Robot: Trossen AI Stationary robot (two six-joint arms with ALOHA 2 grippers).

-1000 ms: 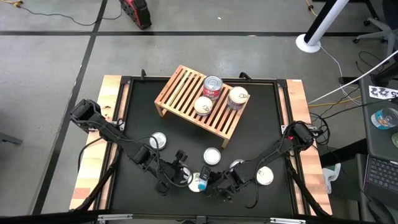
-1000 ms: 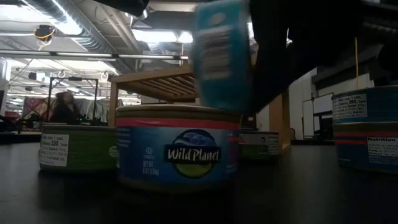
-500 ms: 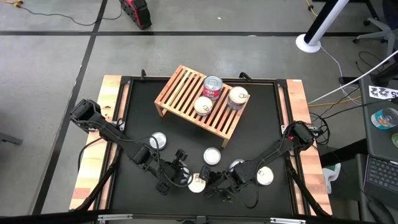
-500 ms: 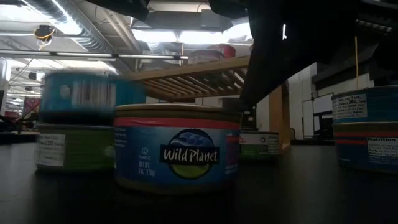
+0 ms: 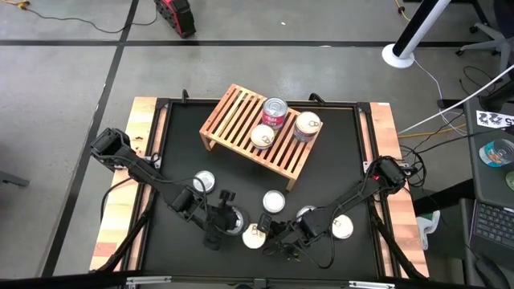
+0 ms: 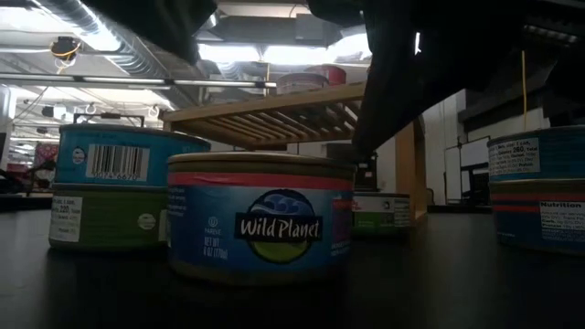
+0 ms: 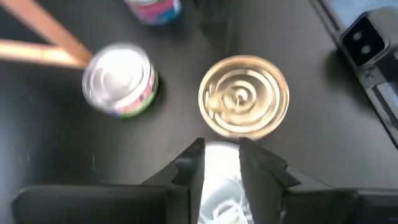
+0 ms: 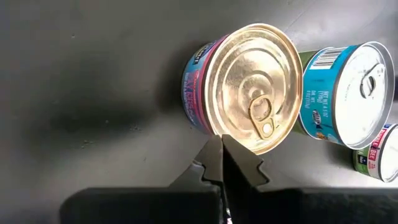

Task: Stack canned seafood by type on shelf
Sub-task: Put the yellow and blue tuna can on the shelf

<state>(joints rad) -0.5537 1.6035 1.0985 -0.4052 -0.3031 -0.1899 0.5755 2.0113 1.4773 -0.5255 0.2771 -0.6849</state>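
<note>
Three round flat tins are standing on the light wooden slatted shelf (image 5: 263, 132) in the high view; the left gripper (image 5: 227, 218) is hovering over a silver-lidded tin (image 5: 234, 221). Low view: a blue tin (image 6: 119, 155) is sitting on a green tin (image 6: 108, 217). Left wrist view: fingers (image 7: 189, 171) slightly apart above that lid. Right wrist view: the right gripper (image 8: 221, 163), fingers pressed together and empty, is beside a gold-lidded blue-pink tin (image 8: 245, 87).

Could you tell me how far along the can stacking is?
Done: three cans stand on the shelf. In hand: the left gripper is over a blue can, which the low view shows above a green can. The right gripper, shut and empty, waits by a gold-lidded can. Left: several cans on the table.
</note>
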